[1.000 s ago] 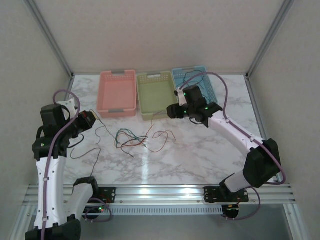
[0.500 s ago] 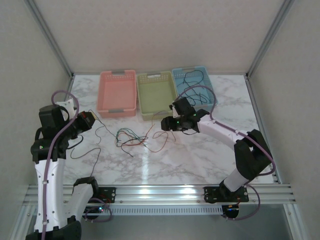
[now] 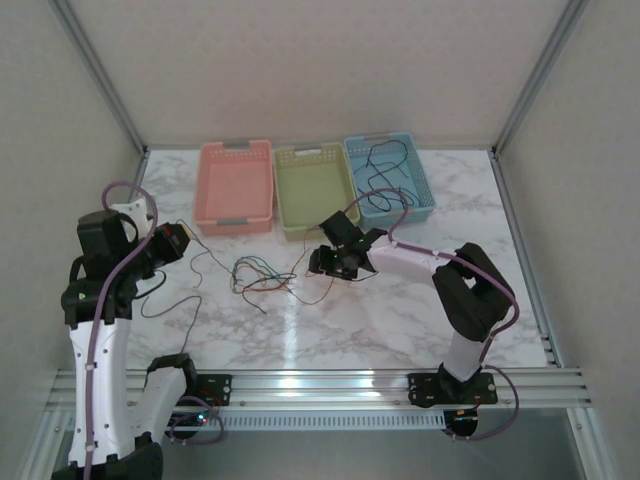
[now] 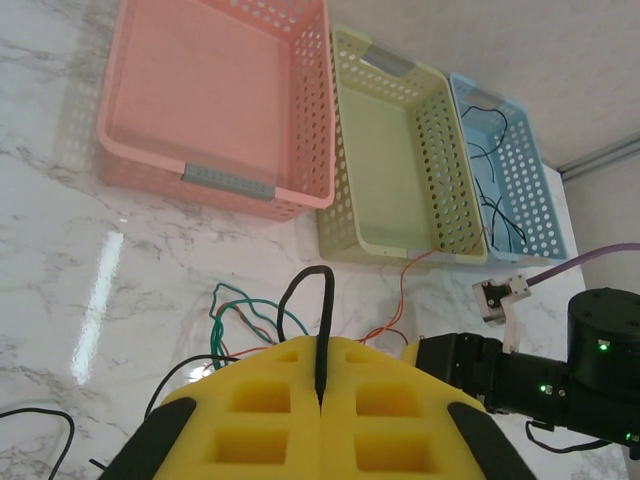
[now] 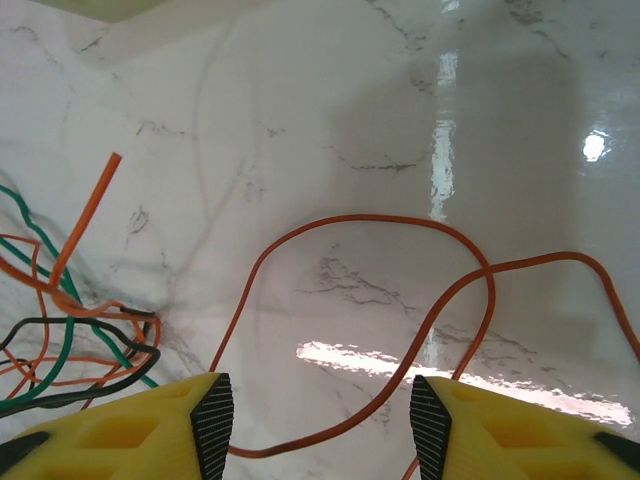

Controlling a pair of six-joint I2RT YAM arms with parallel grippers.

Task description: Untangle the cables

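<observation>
While the left pincer (image 4: 320,398) sits at the left of the counter (image 3: 350,330) with its yellow pads (image 4: 265,415) pressed together on a black cable (image 4: 322,320) that rises between them, the right pincer (image 5: 320,410) hangs low over the middle, jaws wide apart, with an orange cable (image 5: 340,225) looping across the marble between them. Just left of it lie the tangled cables (image 3: 262,278), black, green and orange strands crossing. At the far edge stand a pink basket (image 3: 235,185), a green basket (image 3: 310,190) and a blue basket (image 3: 422,185), the last holding loose black wires (image 3: 385,160).
</observation>
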